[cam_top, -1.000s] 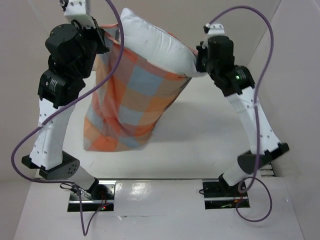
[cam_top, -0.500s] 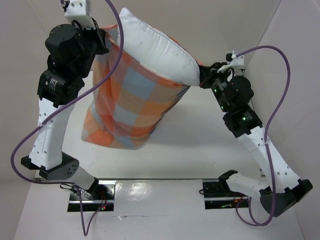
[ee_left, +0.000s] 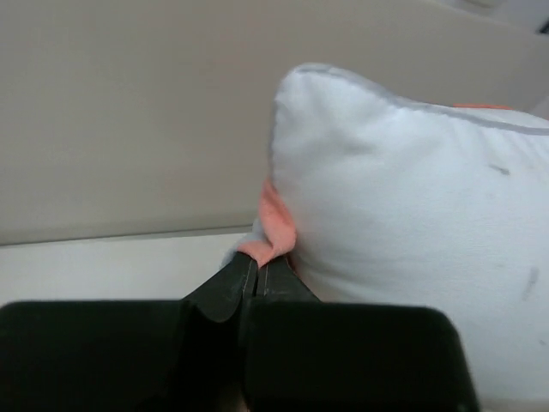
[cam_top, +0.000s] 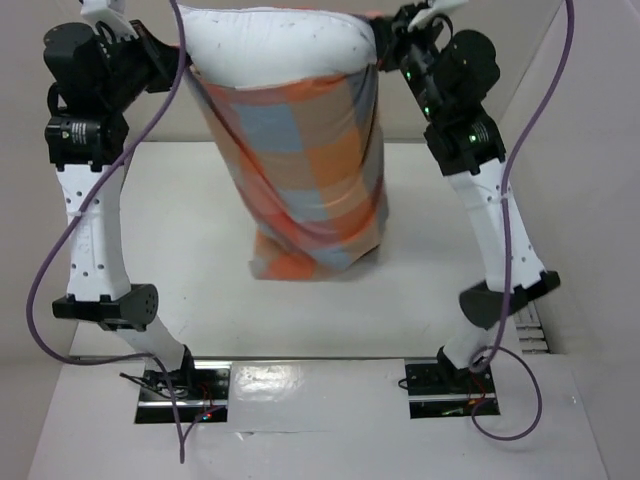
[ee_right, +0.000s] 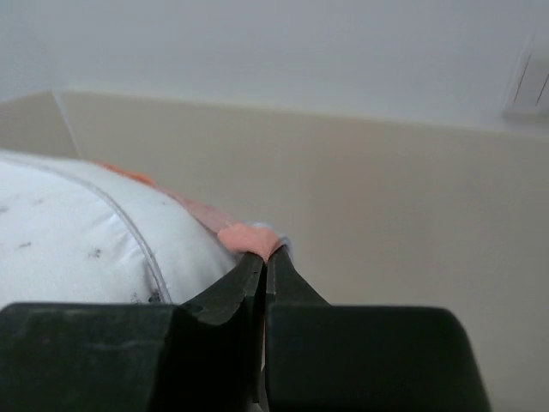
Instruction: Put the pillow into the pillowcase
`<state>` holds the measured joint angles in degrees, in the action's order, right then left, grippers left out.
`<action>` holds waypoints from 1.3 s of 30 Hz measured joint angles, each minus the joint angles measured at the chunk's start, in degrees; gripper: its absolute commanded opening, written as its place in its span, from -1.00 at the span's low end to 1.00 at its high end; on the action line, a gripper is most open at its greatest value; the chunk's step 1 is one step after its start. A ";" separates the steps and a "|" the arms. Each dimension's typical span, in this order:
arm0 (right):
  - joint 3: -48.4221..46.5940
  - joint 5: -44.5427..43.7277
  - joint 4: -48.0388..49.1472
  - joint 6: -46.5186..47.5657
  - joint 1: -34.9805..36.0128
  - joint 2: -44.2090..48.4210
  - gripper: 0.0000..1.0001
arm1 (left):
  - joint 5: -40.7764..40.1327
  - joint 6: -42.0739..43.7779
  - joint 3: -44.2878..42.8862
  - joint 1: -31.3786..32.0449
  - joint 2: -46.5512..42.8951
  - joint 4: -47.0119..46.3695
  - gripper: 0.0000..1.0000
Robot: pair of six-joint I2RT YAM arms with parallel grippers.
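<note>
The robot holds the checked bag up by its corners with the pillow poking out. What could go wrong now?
The left gripper and right gripper each pinch only a tiny fold of the pillowcase, so the cloth might slip free and drop. The pillow bulges above the opening, so it might stay jammed there.

The checked orange, grey and blue fabric pillowcase (cam_top: pixel 310 170), stuffed with the plump white pillow (cam_top: pixel 275 45), hangs across the middle. Bare white table (cam_top: pixel 190 250) lies open on either side, flanked by looping purple cables (cam_top: pixel 31 300).
</note>
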<state>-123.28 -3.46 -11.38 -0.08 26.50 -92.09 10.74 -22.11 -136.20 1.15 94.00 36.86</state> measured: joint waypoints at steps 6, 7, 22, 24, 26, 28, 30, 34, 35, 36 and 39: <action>-11.32 -1.46 1.86 4.42 -0.11 -4.74 -1.00 | 28.48 -17.25 6.36 -15.69 -0.68 -11.17 -1.00; -7.67 -1.90 2.91 4.98 0.13 -2.38 -1.00 | 32.30 -20.79 8.83 -18.14 -2.08 -13.99 -1.00; -1.14 -1.07 -5.11 6.82 1.86 -1.60 -1.00 | 48.39 -40.89 6.93 -27.61 4.35 -34.77 -1.00; -2.32 3.15 -3.61 5.73 1.88 0.50 -1.00 | 49.35 -42.84 6.47 -28.41 4.42 -35.82 -1.00; -2.29 6.67 -2.29 4.39 1.86 3.23 -1.00 | 51.19 -44.50 5.57 -28.57 4.59 -37.48 -1.00; -3.72 10.29 -1.57 3.06 1.86 5.03 -1.00 | 52.72 -45.92 3.87 -28.50 5.33 -39.19 -1.00; -7.04 13.81 -1.57 2.01 1.86 5.14 -1.00 | 53.59 -46.99 3.39 -28.50 5.53 -41.03 -1.00; -12.00 16.17 -1.86 1.16 1.86 2.89 -1.00 | 54.40 -47.36 5.38 -28.50 4.52 -43.93 -1.00; -13.22 15.54 -1.92 1.27 1.86 1.70 -1.00 | 54.42 -47.28 5.62 -28.50 4.44 -44.11 -1.00; -13.94 14.40 -1.86 1.51 1.86 0.57 -1.00 | 54.40 -47.21 5.62 -28.55 4.44 -44.17 -1.00; -13.99 8.72 -1.49 3.10 1.75 -2.78 -1.00 | 54.40 -47.15 5.62 -29.18 4.44 -44.17 -1.00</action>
<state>-137.27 5.26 -12.86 3.03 28.25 -94.87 65.14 -69.25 -130.58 -28.03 98.43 -7.31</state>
